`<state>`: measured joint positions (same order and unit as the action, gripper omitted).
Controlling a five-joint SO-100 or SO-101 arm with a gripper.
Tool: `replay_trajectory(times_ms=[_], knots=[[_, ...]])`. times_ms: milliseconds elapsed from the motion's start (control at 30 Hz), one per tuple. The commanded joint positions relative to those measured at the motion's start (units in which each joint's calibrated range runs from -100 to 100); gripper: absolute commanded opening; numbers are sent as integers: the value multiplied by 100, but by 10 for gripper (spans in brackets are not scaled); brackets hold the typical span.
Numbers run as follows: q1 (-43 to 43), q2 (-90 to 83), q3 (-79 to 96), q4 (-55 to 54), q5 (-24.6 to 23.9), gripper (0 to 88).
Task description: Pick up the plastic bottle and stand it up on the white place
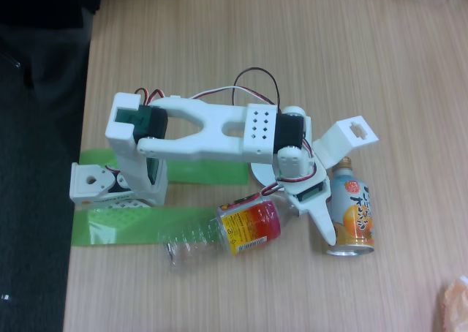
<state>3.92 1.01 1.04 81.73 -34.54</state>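
A: The bottle (234, 232) is lying on its side on the tabletop (292, 47), clear base pointing left over a green tape strip (139, 226), label band in the middle, neck end tucked under the end effector (311, 211); the cap itself is hiding there.

B: And the end effector is sitting right at that neck end; one white finger is pointing down between the bottle and the can (352, 216); whether the jaws are parted or gripping, I cannot tell from this angle.

A: Handling-wise, it is looking empty, so light; thin ribbed plastic, likely giving under a squeeze and rolling if nudged; smooth, so possibly slippery.

B: The neck or the shoulder by the label is looking like the stiffest place to take hold; the clear ribbed body is probably denting.

A: The dish (260, 172) is peeking out as a white curve beneath the arm, just above the bottle.

B: Counting now; one bottle, one can, one dish, one arm, two green tape strips near the base.

A: The can is lying just beside the finger; worth watching.
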Motion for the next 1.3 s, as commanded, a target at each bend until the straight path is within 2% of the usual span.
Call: replay_trajectory(times_ms=[0, 533, 1267], knots=[[-148, -38, -199, 33, -12, 485], [-637, 54, 55, -105, -17, 485], [-607, 54, 1639, -1572, -12, 485]])
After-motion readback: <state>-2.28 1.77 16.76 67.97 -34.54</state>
